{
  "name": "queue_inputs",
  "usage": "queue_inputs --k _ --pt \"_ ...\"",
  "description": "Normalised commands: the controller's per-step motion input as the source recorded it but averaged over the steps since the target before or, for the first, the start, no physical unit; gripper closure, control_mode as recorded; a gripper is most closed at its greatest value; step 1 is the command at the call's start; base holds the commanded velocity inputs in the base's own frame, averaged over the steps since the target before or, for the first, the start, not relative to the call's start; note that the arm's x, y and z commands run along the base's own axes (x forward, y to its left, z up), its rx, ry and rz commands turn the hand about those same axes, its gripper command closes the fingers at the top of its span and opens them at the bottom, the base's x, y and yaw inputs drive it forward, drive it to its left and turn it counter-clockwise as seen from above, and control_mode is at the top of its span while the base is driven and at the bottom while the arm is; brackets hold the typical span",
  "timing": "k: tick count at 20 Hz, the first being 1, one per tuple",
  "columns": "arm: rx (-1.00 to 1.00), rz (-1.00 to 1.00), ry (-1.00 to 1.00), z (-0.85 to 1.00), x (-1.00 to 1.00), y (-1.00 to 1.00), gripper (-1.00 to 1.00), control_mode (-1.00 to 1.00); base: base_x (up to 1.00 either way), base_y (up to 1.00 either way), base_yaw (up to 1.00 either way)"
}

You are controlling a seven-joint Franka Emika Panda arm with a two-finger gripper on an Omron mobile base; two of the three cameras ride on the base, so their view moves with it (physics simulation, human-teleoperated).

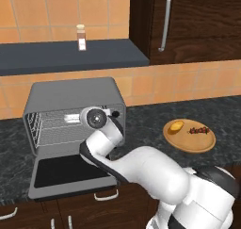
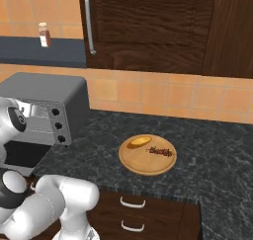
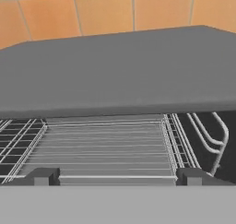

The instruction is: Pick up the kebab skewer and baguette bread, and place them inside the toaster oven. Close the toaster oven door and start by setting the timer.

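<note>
My arm reaches toward the toaster oven [image 1: 70,98], door [image 1: 66,174] lowered flat; baguette bread [image 1: 176,126] and kebab skewer [image 1: 199,130] lie on the wooden board [image 1: 188,143].

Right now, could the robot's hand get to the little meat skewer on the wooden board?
Probably yes. The kebab skewer lies uncovered on the round board, nothing above or beside it but the baguette bread. The open hand faces the toaster oven, so the arm must swing right.

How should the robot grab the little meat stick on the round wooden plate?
Probably from straight above, pinching the kebab skewer across its thin width near the middle. It lies flat on the wooden board, apart from the baguette bread, so a side approach would hit the board. The gripper is open, facing the toaster oven.
</note>
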Motion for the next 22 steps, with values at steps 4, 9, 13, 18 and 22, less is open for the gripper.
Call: queue_inputs --k 4,9,13,18,22 --pt "0.0 0.0 0.0 -0.08 0.29 0.03 -1.0 -1.0 0.0 0.0 0.0" --pt "0.0 0.0 0.0 -0.24 0.01 0.0 -1.0 -1.0 0.0 0.0 0.0" --pt "0.0 0.0 0.0 -0.02 0.27 0.0 -1.0 -1.0 0.0 0.0 0.0" --pt "0.0 0.0 0.0 -0.01 0.3 0.04 -1.0 -1.0 0.0 0.0 0.0" --pt "0.0 0.0 0.0 -0.25 0.01 0.0 -1.0 -1.0 0.0 0.0 0.0"
